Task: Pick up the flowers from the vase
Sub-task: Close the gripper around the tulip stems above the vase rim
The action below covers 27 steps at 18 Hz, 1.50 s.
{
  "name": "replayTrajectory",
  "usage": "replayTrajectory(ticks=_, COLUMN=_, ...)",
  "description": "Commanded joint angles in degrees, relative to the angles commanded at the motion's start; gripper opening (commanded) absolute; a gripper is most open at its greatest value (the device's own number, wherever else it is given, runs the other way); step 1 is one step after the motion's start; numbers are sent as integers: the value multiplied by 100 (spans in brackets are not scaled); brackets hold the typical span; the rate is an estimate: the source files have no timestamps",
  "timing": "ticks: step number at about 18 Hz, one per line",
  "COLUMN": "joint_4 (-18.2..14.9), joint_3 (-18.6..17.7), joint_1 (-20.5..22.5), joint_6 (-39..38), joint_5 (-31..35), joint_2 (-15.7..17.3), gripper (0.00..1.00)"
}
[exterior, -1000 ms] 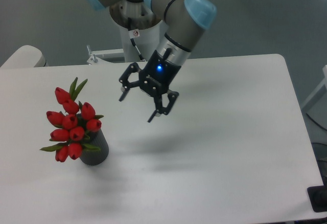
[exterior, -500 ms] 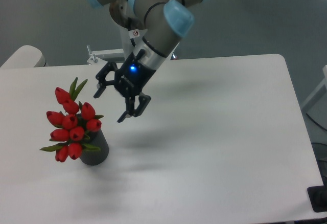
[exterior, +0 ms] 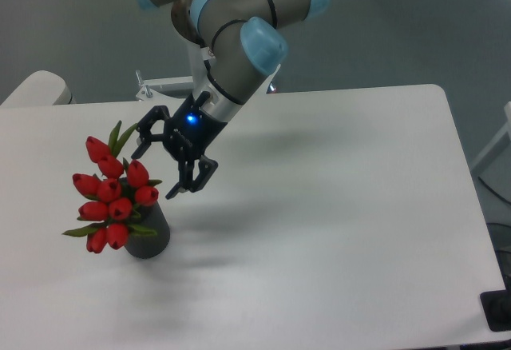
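Pincer [exterior: 154, 173] spread beside flowers [exterior: 112, 194] — stems upright, leaning left in vase [exterior: 150, 234]

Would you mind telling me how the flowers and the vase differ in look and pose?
The flowers are bright red with green leaves; the vase is dark grey-black. The flowers lean to the left and rise well above the vase, which stands short and upright on the table. Both sit apart from the open gripper.

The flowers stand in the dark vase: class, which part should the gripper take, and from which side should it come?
Probably grip the flowers across the bunched heads and upper stems; the lower stems are hidden inside the vase. Approach from the bouquet's right and above, where the open gripper hovers, because the bunch leans up and left out of the mouth.
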Motion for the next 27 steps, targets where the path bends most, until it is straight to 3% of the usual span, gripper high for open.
replayTrajectory(ticks=27, joint_4=106, joint_3=106, joint_1=-307, joint_6=-826, joint_5=-97, joint_2=-141, gripper=100)
